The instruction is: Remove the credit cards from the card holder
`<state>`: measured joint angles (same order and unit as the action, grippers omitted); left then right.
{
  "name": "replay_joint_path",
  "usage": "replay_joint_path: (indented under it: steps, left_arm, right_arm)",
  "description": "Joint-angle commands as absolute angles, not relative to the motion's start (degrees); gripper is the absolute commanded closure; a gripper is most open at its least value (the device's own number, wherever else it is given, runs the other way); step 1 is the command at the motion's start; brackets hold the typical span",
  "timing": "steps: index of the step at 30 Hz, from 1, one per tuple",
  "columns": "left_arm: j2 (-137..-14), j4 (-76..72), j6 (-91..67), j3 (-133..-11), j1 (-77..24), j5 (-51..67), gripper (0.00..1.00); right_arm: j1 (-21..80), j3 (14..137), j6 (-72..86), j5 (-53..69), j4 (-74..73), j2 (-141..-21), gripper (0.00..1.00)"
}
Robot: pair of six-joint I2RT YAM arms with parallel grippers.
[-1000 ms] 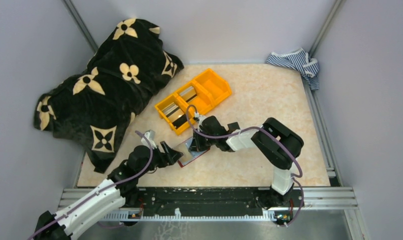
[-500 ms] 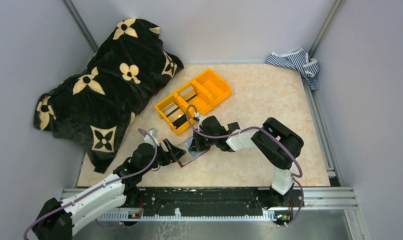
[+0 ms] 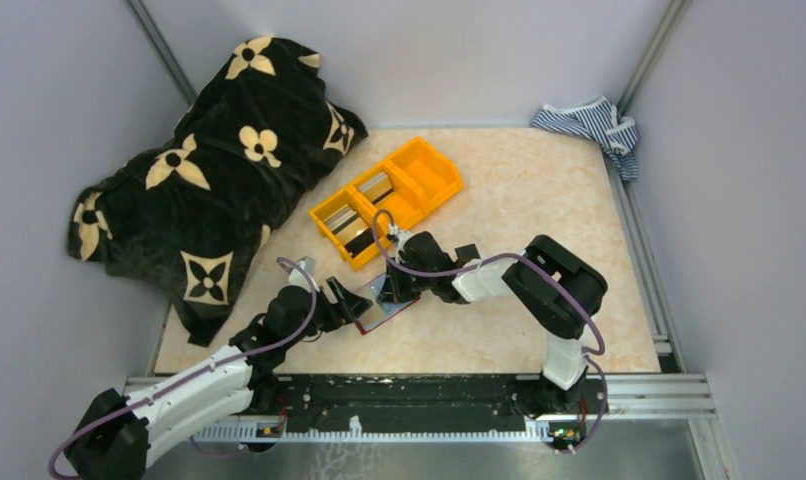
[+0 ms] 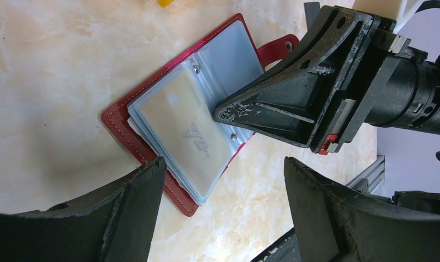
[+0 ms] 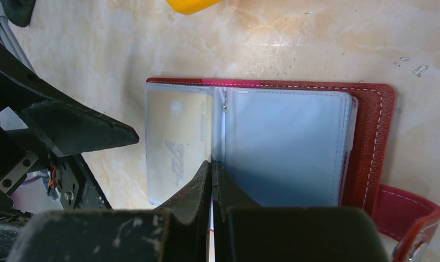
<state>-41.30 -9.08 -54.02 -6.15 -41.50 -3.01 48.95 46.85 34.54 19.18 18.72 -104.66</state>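
Note:
The card holder [image 3: 379, 306] lies open on the table, dark red [image 4: 125, 121] with light blue pockets [image 5: 286, 144] and a closing tab [image 5: 406, 218]. One pale beige credit card [image 4: 185, 131] marked VIP sits in the left pocket [image 5: 177, 131]; the right pockets look blank. My right gripper [image 5: 212, 164] is shut, its tips down on the fold between the two pocket leaves [image 4: 220, 112]. My left gripper [image 4: 224, 162] is open just off the card holder's near-left edge [image 3: 347, 300], with nothing between its fingers [image 4: 147, 185].
An orange three-compartment bin [image 3: 387, 200] stands just behind the card holder, with cards [image 3: 376, 186] in two compartments. A black flower-print blanket [image 3: 199, 160] fills the back left. A striped cloth [image 3: 594, 125] lies at the back right corner.
My left gripper has shifted slightly right, toward the card holder, staying open. The right gripper and the card holder have not moved.

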Motion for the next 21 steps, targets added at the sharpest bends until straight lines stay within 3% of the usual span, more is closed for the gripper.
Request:
replay_joint_path:
  steps: [1, 21]
  left_arm:
    - [-41.26, -9.68, -54.37, -5.59, -41.66, -4.88, 0.15]
    - [-44.80, -18.54, -52.27, -5.42, -41.66, -7.58, 0.16]
  right_arm:
    - [48.80, 45.16, 32.74, 15.84, 15.10, -106.92, 1.00]
    - [48.78, 45.07, 32.74, 16.10, 15.21, -107.07, 1.00]
